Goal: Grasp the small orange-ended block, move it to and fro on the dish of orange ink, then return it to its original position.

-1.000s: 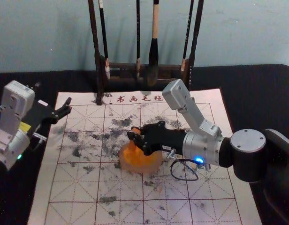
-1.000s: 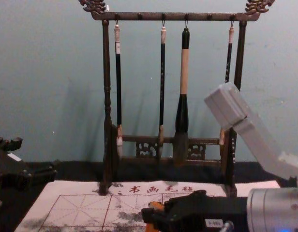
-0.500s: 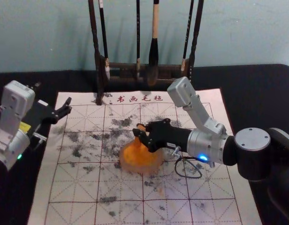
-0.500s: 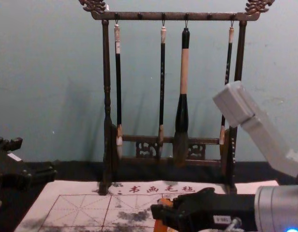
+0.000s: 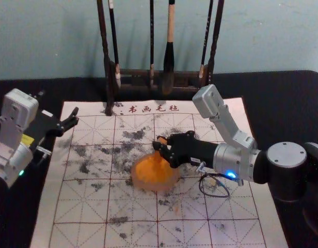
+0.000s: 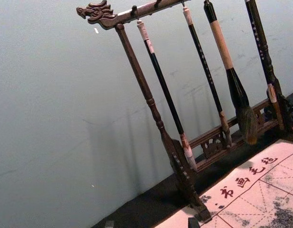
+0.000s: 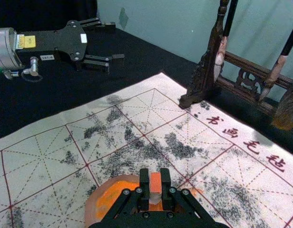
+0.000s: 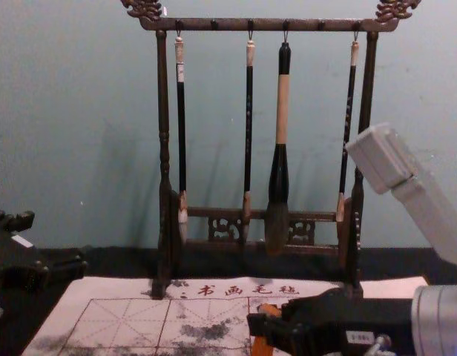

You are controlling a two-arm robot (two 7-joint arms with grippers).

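Near the middle of the head view, the right hand [image 5: 160, 146] reaches in from the right and is clenched on the block [image 5: 162, 140], one finger to either side of it. The block is over the upper right part of the dish [image 5: 138, 182], its orange end sticking up past the fingers; its lower part blends into the orange ink, so whether it touches the ink I cannot tell. In the right wrist view the block sits squeezed between the two fingertips, with the ink behind it. The chest view has the right hand low in the frame, right of centre, with the orange of the block at its tips. The left hand [image 8: 53, 242] is parked at the left edge of the chest view, released, its fingers spread well apart and holding nothing. The dish rests on the mat [image 5: 76, 232], which is pale, ruled in red, smudged with dark marks and lettered along its top edge in the head view. The mat lies on the black tabletop [image 5: 298, 98]. At the top of the head view stands the rack [image 8: 163, 111], with four brushes [image 8: 283, 111] hanging from it in front of the wall [image 8: 65, 111].
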